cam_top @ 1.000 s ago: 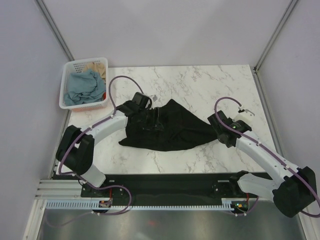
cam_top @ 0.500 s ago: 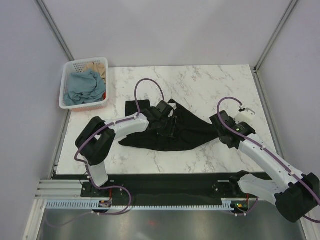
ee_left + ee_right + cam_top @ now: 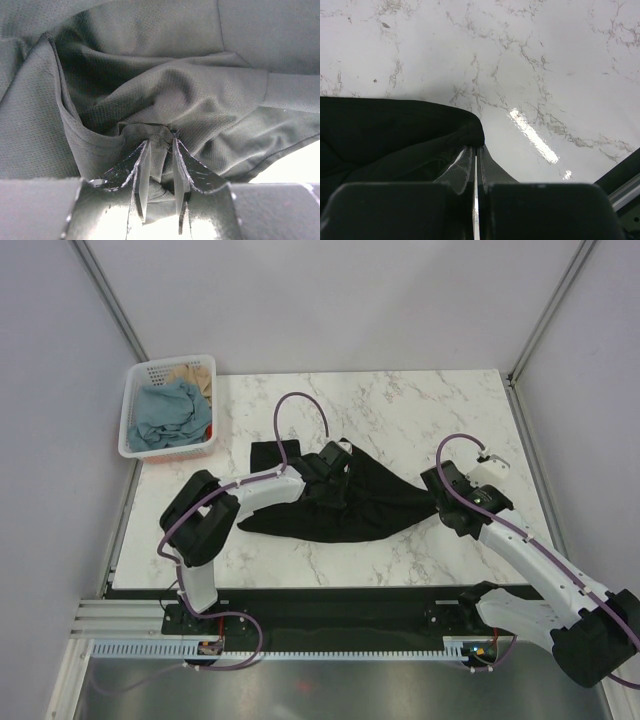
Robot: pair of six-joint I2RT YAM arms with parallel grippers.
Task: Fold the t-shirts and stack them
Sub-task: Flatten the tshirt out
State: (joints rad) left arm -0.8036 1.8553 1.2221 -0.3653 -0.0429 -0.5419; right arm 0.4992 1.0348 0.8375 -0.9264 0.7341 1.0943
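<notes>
A black t-shirt [image 3: 385,508] lies crumpled across the middle of the marble table [image 3: 400,410]. My left gripper [image 3: 338,478] is down on the shirt's middle; in the left wrist view its jaws [image 3: 161,143] stand narrow, pinching a bunched fold of the dark mesh fabric [image 3: 175,90]. My right gripper [image 3: 438,502] is at the shirt's right tip; in the right wrist view its jaws [image 3: 476,148] are shut on the corner of the black cloth [image 3: 385,130]. A dusty blue t-shirt [image 3: 165,415] and a tan one [image 3: 190,372] lie in the basket.
The white slotted basket [image 3: 138,374] stands at the table's far left corner, against the wall. Bare marble [image 3: 530,60] shows beyond and to the right of the shirt. The enclosure's walls close in on both sides.
My left arm has swung right, from the shirt's left part to its middle, and its jaws have narrowed onto a fold. The right gripper has kept its hold with little movement.
</notes>
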